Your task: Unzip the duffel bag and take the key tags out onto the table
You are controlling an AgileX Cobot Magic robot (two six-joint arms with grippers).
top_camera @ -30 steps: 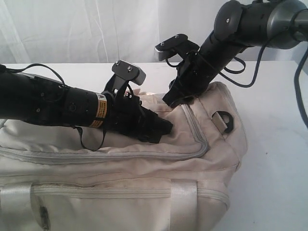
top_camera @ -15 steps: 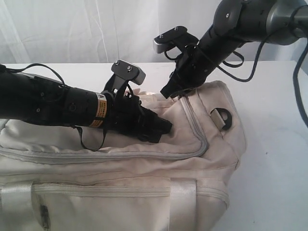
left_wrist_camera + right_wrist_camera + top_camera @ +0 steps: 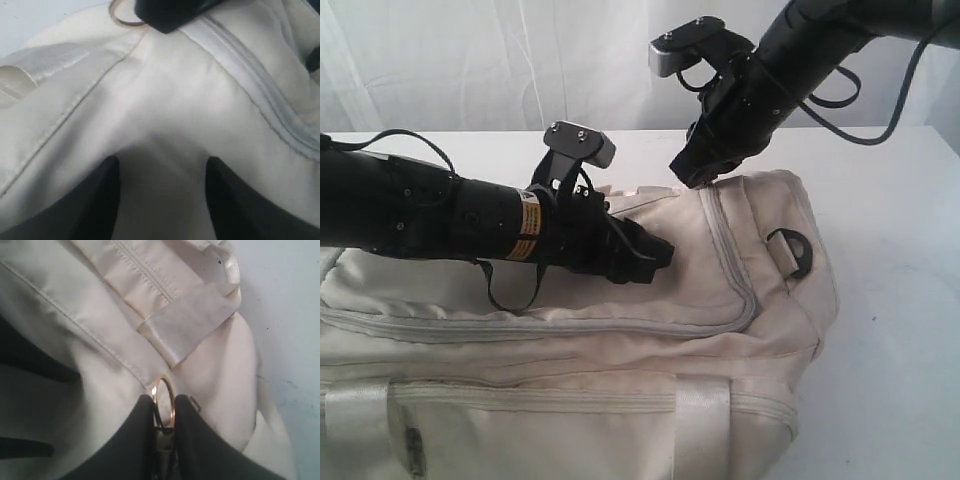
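The cream-beige duffel bag point(image 3: 620, 350) fills the lower left of the exterior view, its grey zipper point(image 3: 725, 250) running over the top. My left gripper point(image 3: 660, 252) lies open on the bag's top panel, its fingers spread on bare fabric point(image 3: 162, 162). At the bag's far end, my right gripper point(image 3: 688, 175) is shut on the zipper's gold pull ring point(image 3: 164, 377), which sticks out between its fingers point(image 3: 164, 396). The left wrist view shows that ring point(image 3: 120, 20) under the right gripper's dark tip point(image 3: 165, 12). The key tags are hidden.
A black D-ring point(image 3: 790, 250) hangs on the bag's right end. A webbing handle strap point(image 3: 700, 420) crosses the near side. The white table point(image 3: 890, 300) shows to the right of and behind the bag, with a white curtain beyond.
My right gripper has risen and shifted a little to the right, and has closed on the pull ring. The left gripper has barely moved.
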